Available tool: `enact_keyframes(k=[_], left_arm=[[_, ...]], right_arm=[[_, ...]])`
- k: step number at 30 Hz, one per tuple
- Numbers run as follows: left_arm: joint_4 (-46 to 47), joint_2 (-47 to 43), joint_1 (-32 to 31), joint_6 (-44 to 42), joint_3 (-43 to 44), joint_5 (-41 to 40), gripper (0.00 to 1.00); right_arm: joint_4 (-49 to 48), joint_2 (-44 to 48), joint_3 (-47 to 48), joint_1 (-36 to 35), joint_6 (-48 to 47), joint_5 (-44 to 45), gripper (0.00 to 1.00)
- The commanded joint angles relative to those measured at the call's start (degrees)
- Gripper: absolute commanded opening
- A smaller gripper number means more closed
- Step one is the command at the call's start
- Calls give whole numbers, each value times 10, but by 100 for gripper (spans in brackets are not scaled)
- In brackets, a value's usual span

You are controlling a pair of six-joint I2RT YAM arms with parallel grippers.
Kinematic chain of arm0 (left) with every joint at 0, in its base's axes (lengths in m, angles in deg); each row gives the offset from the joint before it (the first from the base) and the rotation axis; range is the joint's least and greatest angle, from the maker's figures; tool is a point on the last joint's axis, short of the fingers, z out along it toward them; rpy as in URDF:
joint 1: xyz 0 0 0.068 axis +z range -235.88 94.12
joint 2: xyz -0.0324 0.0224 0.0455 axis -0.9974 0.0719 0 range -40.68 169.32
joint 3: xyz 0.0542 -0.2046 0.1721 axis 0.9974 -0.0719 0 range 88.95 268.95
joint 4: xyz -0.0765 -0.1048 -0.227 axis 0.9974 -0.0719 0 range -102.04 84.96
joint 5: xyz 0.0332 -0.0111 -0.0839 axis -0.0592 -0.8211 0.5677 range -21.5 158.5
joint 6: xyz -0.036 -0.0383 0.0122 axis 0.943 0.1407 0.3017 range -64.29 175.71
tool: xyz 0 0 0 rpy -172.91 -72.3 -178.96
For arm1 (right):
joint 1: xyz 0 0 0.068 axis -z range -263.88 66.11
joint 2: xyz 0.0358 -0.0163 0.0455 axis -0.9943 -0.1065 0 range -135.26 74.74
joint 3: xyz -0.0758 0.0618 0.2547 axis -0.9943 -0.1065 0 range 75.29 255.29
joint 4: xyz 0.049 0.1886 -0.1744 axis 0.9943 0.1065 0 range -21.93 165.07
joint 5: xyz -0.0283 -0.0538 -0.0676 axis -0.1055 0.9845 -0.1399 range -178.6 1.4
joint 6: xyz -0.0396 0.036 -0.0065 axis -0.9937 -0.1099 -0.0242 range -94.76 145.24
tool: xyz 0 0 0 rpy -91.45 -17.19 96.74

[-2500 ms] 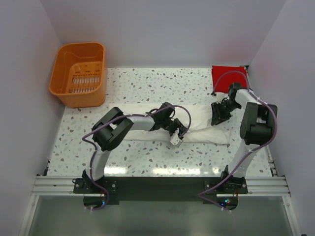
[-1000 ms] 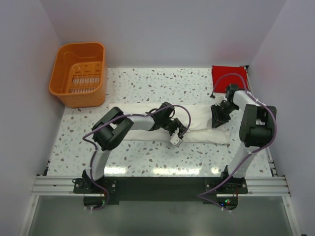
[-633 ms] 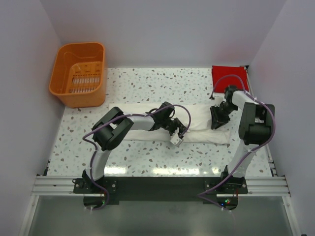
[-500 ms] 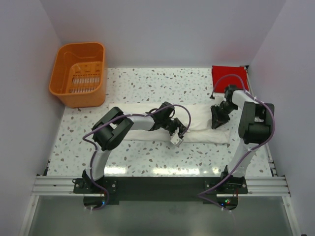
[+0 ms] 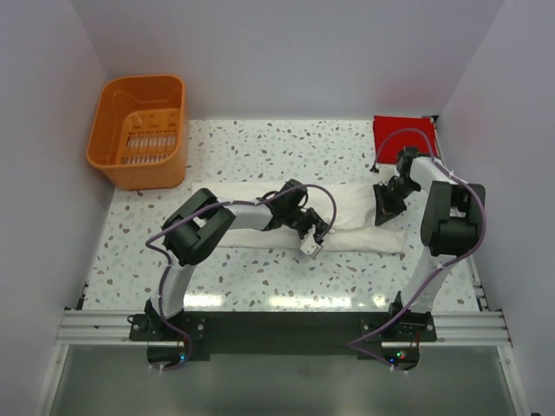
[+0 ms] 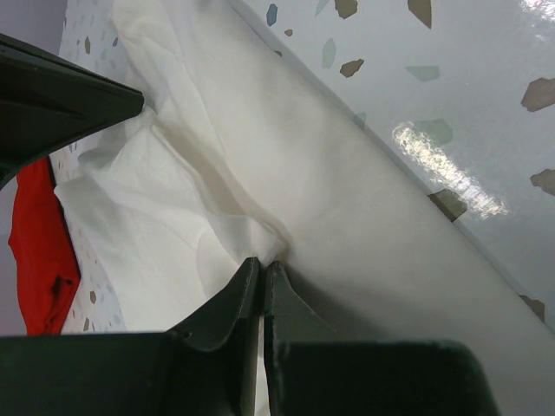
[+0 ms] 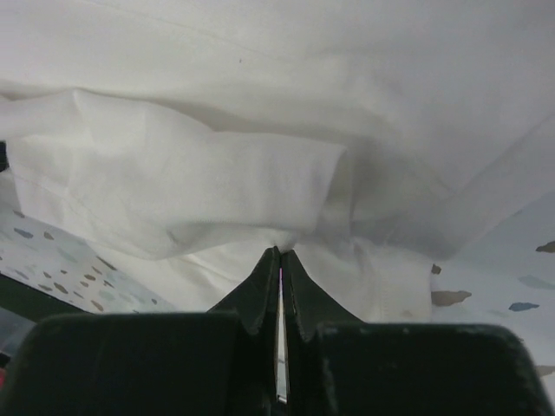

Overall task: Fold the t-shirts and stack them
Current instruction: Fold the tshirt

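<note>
The cream t-shirt (image 5: pixel 355 221) runs left-right across the desk (image 5: pixel 260 147): left fingers (image 6: pixel 232 299) pinch its middle, right fingers (image 7: pixel 260 290) pinch the end nearest the red t-shirt (image 5: pixel 401 132).

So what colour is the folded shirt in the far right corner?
The folded shirt is plain bright red, clearest in the top external view.

Top view: left arm (image 5: pixel 247 214) hides the middle of the cream-white tee (image 5: pixel 360 227); right fingers (image 5: pixel 382 213) too small to read. Tee runs off frame in both wrist views. Left wrist: red tee (image 6: pixel 36 247) and dark wedge (image 6: pixel 52 104) cut by left edge; wedge unidentifiable.
</note>
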State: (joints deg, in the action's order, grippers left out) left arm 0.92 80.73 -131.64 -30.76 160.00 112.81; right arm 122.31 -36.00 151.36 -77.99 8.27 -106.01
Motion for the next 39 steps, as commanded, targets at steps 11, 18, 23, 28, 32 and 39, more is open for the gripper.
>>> enact_keyframes(k=[11, 18, 23, 28, 32, 39], left_arm=[[5, -1, 2, 2, 16, 15, 0], [-16, -7, 3, -7, 16, 24, 0], [-31, -8, 2, -17, 16, 28, 0], [-36, -11, 2, -19, 16, 29, 22], [-59, -47, 3, -10, 20, 35, 32], [-157, -140, 32, 112, -7, 68, 36]], right_arm=[[40, 88, -10, 2, -22, 29, 0], [28, 84, -41, 3, -37, 69, 0], [16, 76, -57, 4, -46, 86, 0], [24, 56, -39, 3, -47, 58, 4], [53, 71, -3, 4, -57, 36, 22], [65, 125, 27, 3, -91, -24, 26]])
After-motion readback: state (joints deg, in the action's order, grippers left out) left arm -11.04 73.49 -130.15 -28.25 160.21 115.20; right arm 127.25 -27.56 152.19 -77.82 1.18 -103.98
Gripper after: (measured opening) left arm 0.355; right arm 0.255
